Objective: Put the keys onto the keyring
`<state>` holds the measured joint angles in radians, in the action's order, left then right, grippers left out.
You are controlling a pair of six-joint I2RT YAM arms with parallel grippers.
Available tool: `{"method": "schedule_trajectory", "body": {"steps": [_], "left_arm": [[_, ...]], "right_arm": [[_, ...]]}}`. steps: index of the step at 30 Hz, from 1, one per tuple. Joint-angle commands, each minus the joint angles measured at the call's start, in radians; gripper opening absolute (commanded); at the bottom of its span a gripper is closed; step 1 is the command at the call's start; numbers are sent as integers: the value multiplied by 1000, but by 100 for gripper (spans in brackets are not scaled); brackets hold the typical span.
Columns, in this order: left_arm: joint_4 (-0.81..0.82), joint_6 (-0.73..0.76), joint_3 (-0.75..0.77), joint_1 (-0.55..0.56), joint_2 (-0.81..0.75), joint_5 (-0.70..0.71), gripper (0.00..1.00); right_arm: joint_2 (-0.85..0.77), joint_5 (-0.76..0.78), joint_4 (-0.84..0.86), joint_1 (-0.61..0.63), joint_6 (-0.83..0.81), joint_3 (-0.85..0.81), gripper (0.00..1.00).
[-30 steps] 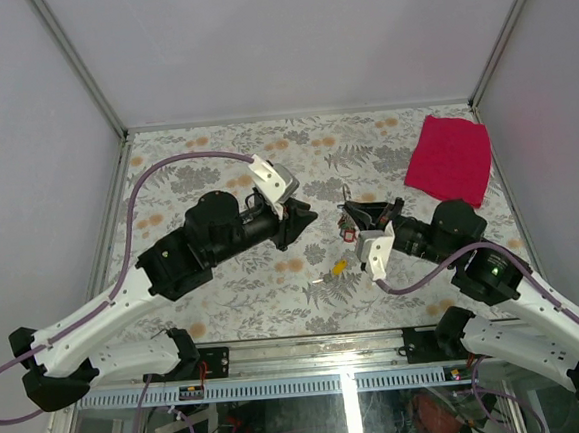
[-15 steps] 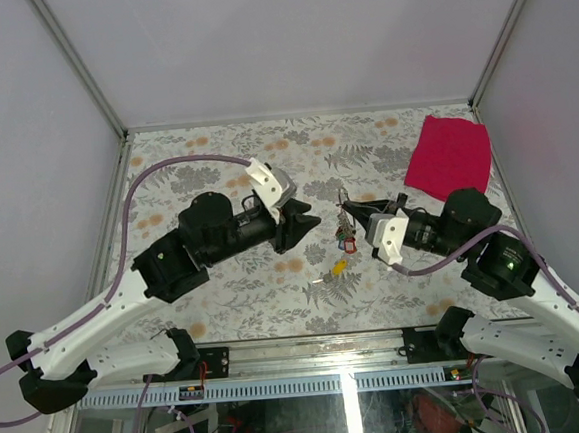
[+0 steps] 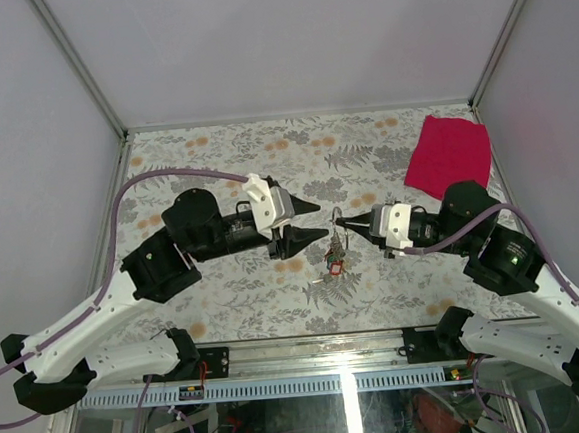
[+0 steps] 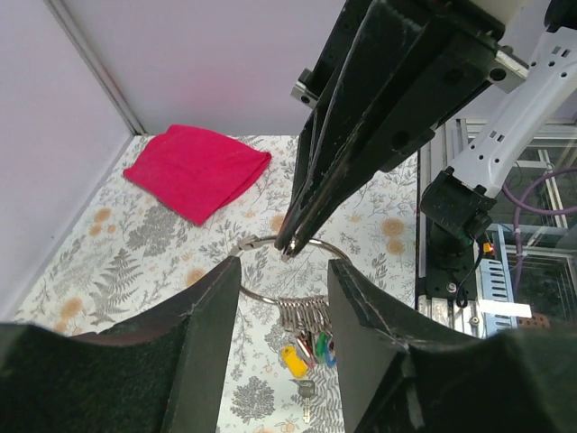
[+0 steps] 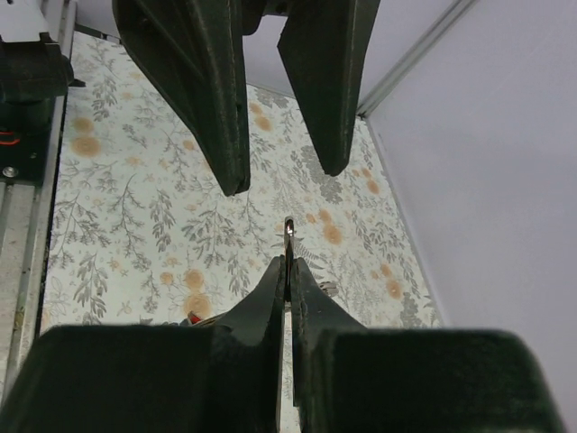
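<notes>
- Now the right end effector [image 3: 348, 222] is pressed together on the keyring [image 4: 255, 242], pinching its wire and holding it above the surface [image 3: 214, 152].
- The keys [image 4: 306, 336] hang bunched from the ring's lower arc, coloured heads down.
- The left end effector [image 3: 320, 219] stands spread and empty, its tips pointing at the ring from just beside it.
- The ring lies straight ahead between those spread fingers, its open face turned broadly toward the left arm; I judge that the left arm is free for the next grip.
</notes>
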<state>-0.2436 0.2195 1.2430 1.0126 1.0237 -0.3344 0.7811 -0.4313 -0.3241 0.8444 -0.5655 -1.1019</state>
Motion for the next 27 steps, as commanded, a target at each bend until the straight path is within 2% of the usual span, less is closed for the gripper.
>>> {"method": "schedule_trajectory", "body": {"steps": [1,19,22,25,27], "left_arm": [[11,65,48,-3,10,-49,44],[-52,88,95,0,70,-84,23],[-51,83,99,0,73,-89,15],[-53,79,105,-1,78,-99,1],[-56,73,108,0,83,-105,0]], "right_arm": [[5,-58,50,2,50,-64,0],[13,-81,60,2,68,-74,0],[16,-86,60,2,68,-74,0],[17,-86,63,2,69,-73,0],[17,-86,68,2,70,-70,0]]}}
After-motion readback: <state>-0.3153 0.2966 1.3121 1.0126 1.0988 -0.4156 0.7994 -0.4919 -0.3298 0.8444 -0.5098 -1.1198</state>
